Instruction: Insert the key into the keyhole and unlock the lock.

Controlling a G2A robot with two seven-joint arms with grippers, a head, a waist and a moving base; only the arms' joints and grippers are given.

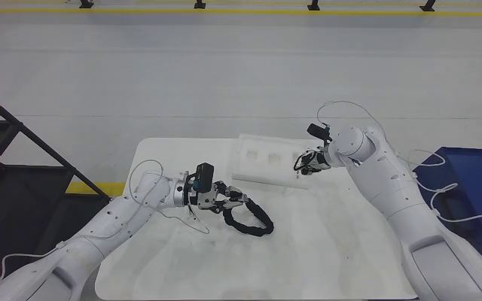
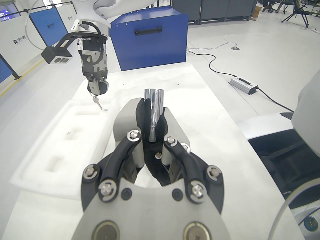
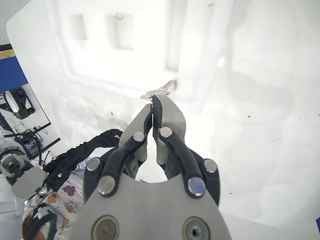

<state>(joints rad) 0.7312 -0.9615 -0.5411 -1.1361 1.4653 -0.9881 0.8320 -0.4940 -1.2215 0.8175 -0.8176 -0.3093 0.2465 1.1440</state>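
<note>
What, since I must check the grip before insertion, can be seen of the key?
The key is small and of silvery metal, with a flat bow and a narrow blade. The right gripper is shut on the bow, so the blade sticks out past its tips, tilted down toward the rim of the white foam tray. Whether the blade's tip touches the foam cannot be told.

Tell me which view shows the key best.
Right wrist view: the key sits close, pinched at its head by the right gripper. Left wrist view shows it small, dangling from that gripper. Top view: too small to tell.
</note>
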